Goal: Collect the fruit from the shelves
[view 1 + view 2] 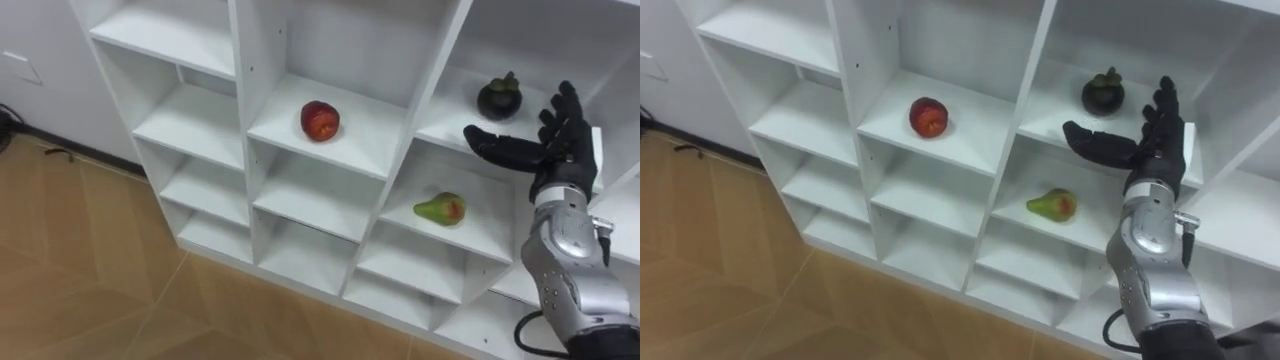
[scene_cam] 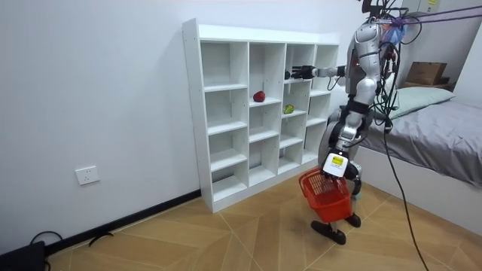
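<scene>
Mangosteen (image 1: 499, 98) mid-shelf in closet (image 1: 241, 70); right hand (image 1: 555, 152) spread open just beside, not touching; left hand (image 2: 334, 161) at red basket (image 2: 325, 197), grip: shut on its handle, holding it.

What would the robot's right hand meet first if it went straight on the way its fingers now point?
Probably the dark round fruit with a stalk on the white shelf unit: the open right hand is raised beside it. Depth is unclear, so it might slip past to the compartment's back wall.

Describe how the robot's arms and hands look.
The right hand has black fingers and a white tag at its back; its forearm is a rounded silver-grey shell with a black cable looping near the elbow. The left hand bears a white tag too.
</scene>
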Controlling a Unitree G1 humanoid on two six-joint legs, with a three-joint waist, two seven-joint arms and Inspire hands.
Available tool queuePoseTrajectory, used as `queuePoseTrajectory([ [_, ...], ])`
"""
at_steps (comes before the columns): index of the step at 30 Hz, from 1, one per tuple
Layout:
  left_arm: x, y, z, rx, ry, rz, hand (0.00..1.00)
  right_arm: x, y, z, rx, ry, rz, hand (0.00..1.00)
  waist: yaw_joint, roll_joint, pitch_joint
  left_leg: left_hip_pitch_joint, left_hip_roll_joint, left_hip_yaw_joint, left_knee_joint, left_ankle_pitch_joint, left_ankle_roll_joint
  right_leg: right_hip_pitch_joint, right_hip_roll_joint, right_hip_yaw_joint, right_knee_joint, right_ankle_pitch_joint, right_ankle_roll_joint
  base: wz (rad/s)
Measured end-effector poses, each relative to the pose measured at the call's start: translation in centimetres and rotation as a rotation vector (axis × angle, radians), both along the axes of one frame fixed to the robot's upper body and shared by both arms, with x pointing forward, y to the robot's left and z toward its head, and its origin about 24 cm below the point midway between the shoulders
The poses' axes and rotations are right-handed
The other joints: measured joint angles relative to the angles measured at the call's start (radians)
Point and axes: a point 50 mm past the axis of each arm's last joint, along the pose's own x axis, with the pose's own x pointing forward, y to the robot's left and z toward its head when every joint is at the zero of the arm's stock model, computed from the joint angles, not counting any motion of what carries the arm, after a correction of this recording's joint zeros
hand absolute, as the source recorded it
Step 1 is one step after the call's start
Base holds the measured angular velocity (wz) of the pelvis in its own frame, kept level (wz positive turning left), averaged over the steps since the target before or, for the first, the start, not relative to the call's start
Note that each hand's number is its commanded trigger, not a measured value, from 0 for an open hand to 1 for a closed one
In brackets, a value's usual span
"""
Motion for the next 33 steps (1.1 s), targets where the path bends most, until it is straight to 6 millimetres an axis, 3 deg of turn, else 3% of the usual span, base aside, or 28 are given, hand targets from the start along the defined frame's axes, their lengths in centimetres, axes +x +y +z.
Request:
queuePoseTrajectory([
  [9,0.0,0.3,0.1,-0.018,-0.003,-0.009,1.00,1.0,-0.5,-0.1,-0.037,0.042,0.007,0.00,0.012,-0.003,0.0006,-0.004,0.000,-0.003,0.004,0.000,0.000,-0.001,-0.001,-0.001,0.007,0.000,0.000,0.00],
  [13,0.0,0.3,0.1,-0.017,-0.005,-0.011,1.00,1.6,-0.4,0.3,-0.060,0.038,0.023,0.00,0.013,-0.014,0.0025,-0.028,0.001,-0.003,0.019,0.000,0.000,-0.024,-0.001,-0.003,0.017,0.000,-0.001,0.00],
  [15,0.0,0.4,0.2,-0.019,-0.005,-0.013,1.00,1.9,-0.5,0.3,-0.086,0.052,0.025,0.00,0.013,-0.021,-0.0004,-0.039,0.001,-0.007,0.022,0.000,0.000,-0.035,-0.001,-0.007,0.018,0.001,-0.002,0.06],
  [17,0.0,0.6,0.2,-0.016,-0.006,-0.016,1.00,2.3,-0.8,0.3,-0.109,0.070,0.021,0.00,0.012,-0.024,0.0030,-0.049,0.000,-0.017,0.038,0.000,0.000,-0.036,-0.001,-0.018,0.017,0.002,-0.003,0.13],
  [20,0.3,0.8,0.3,-0.013,-0.015,-0.021,1.00,2.7,-0.9,0.5,-0.133,0.076,0.025,0.00,0.014,-0.024,0.0070,-0.066,0.000,-0.026,0.039,0.000,-0.001,-0.045,-0.001,-0.026,0.018,0.003,-0.004,0.09],
  [33,0.9,0.8,0.3,-0.009,-0.028,-0.028,1.00,3.5,-2.0,0.8,-0.177,0.108,-0.010,0.00,0.016,-0.025,0.0065,-0.080,0.000,-0.034,0.041,0.005,-0.002,-0.055,-0.001,-0.036,0.017,0.005,-0.007,0.01],
])
